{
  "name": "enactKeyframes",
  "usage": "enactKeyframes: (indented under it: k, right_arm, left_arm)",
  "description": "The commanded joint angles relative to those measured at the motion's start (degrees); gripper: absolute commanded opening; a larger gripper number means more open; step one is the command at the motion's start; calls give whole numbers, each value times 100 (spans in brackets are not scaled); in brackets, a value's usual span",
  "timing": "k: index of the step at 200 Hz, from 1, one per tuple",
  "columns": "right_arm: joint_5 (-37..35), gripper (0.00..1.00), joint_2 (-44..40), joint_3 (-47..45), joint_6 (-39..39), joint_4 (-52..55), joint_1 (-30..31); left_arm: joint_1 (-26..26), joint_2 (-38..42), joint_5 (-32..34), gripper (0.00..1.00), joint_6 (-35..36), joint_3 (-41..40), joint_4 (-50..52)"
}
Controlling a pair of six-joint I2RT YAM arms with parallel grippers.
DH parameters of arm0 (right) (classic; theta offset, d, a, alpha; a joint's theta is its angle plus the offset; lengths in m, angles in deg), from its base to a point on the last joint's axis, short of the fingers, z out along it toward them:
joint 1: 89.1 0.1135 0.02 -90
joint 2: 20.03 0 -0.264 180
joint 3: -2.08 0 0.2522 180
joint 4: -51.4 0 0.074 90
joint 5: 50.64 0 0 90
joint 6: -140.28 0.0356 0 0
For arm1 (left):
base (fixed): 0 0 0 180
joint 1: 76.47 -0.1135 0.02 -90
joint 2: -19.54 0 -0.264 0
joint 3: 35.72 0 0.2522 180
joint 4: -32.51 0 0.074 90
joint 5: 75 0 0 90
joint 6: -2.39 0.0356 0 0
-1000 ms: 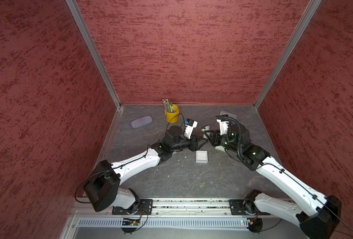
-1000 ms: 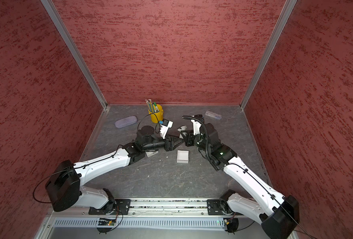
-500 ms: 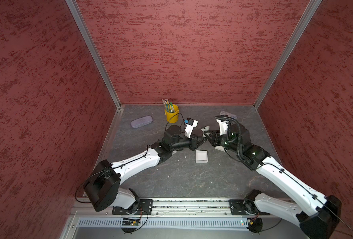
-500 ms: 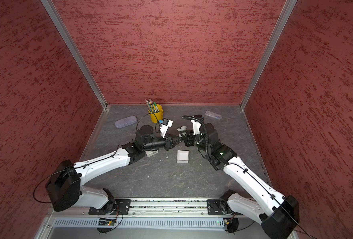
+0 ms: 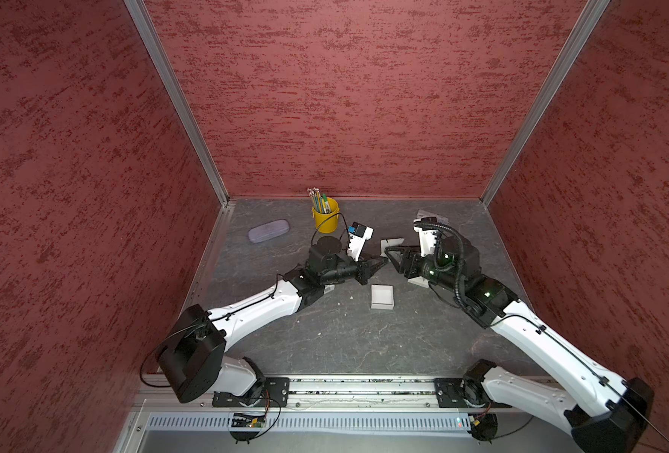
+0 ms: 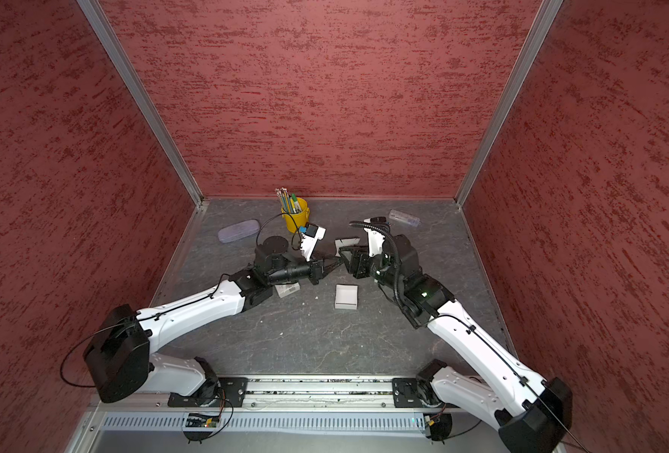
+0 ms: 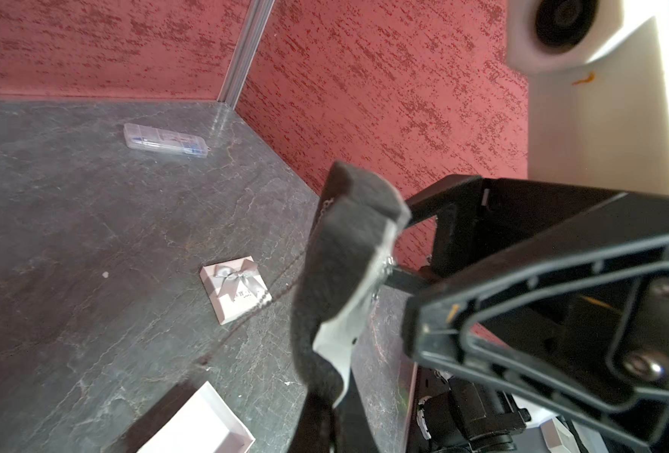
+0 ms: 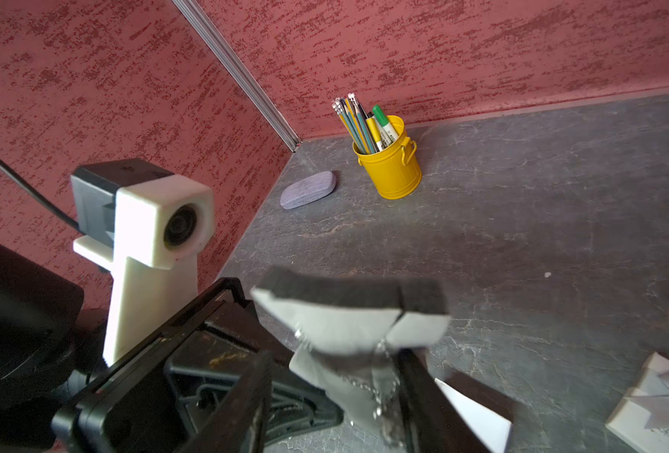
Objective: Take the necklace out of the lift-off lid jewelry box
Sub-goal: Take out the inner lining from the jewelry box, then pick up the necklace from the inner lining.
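Left gripper (image 5: pixel 382 262) is clamping shut on near end of foam insert (image 7: pixel 344 243), insert stretching away toward right gripper (image 5: pixel 388 255), whose jaws are standing half spread around its far end; necklace (image 8: pixel 376 386) is dangling off the insert's pale face, closest to the right arm, likely the puller

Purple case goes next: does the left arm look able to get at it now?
Probably yes: only bare table lies between the left gripper and the purple case, though the gripper is shut and must open first.
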Motion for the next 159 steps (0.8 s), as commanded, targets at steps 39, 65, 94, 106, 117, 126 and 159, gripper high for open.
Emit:
enactKeyframes:
  k: [39,65,94,106,117,126,159]
  right_arm:
    - [-497,63,-611,59,-515,107,12]
    - [-280,60,-800,-178,-817,-108,9]
    - [-236,57,-858,-475,-1061,-219,12]
    - [-137,56,-867,-605,-1141,-310,13]
    - [-18,55,-867,-734,-1197,-424,13]
    - [64,54,-874,-837,-1227,-513,11]
    - [451,53,-834,-1124,-1343,-859,17]
  left_arm:
    - [85,729,1121,0,1909,152,1637]
    - [363,935,1940,0,2806,439,2431]
    - [573,1117,2521,0,3365,602,2833]
    - [701,1205,2745,0,3585,593,2827]
    - [802,1269,2904,0,3754,593,2817]
    - [881,1304,3022,0,3877,602,2807]
    - [1195,1337,3463,0,4282,737,2804]
